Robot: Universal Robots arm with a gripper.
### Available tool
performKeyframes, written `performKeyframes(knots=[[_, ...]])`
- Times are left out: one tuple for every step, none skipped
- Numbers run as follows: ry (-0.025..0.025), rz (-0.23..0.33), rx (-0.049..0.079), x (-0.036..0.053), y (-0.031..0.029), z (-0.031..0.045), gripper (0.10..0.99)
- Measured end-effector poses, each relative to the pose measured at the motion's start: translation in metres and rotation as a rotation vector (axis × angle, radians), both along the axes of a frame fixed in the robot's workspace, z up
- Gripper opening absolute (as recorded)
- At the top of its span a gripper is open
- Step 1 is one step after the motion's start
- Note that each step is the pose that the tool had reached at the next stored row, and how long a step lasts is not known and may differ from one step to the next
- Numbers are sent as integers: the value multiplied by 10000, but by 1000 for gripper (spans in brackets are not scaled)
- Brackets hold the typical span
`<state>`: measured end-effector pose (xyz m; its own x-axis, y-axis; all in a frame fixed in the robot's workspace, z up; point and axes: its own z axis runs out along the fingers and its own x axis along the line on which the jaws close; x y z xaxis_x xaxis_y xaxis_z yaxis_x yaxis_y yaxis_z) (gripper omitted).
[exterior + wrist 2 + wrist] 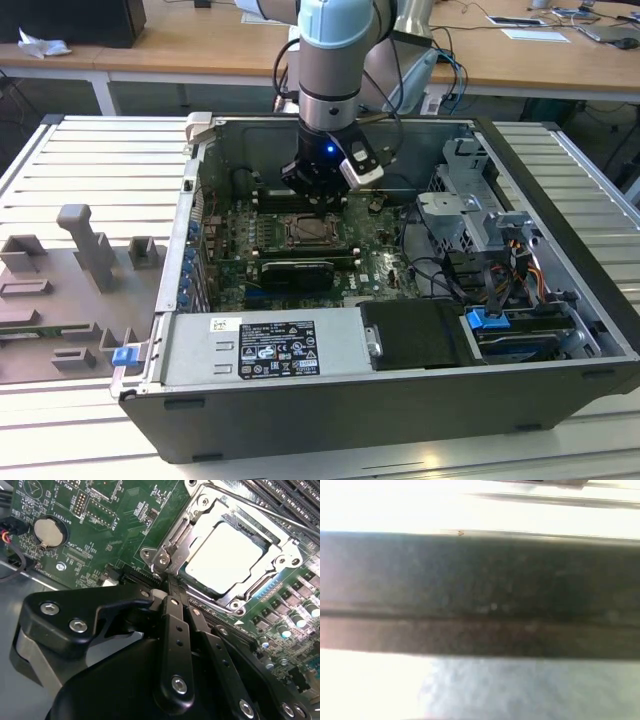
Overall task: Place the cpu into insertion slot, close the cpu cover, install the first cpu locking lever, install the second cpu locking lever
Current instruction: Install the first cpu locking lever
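Black gripper (170, 587) beside covered cpu (225, 555), board print perhaps unreadable

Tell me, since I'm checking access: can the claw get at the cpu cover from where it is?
Probably yes. The claw sits right at the edge of the cpu cover, which lies closed over the cpu, and nothing stands between them.

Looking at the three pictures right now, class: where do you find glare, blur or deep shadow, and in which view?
In the second wrist view, light glares off the cpu top, washing it nearly white, while the gripper in the foreground is dark. The first wrist view is blurred throughout, with overexposed white bands above and below a dark band. The exterior view is evenly lit, though the computer case interior sits in shade.
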<state>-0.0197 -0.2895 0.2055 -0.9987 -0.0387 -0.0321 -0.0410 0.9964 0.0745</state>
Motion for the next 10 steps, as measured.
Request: performKeyframes(knots=[[-1, -1, 1, 0, 0, 14, 106], [1, 0, -1, 0, 0, 39, 106], [2, 0, -2, 0, 0, 51, 106], [0, 2, 1, 0, -2, 52, 106], [0, 3, 0, 1, -6, 52, 106], [1, 1, 0, 0, -9, 53, 106], [1, 1, -1, 0, -15, 53, 106], [1, 1, -1, 0, -20, 53, 106], [1, 0, -1, 0, -30, 53, 106], [2, 0, -1, 0, -35, 53, 106]])
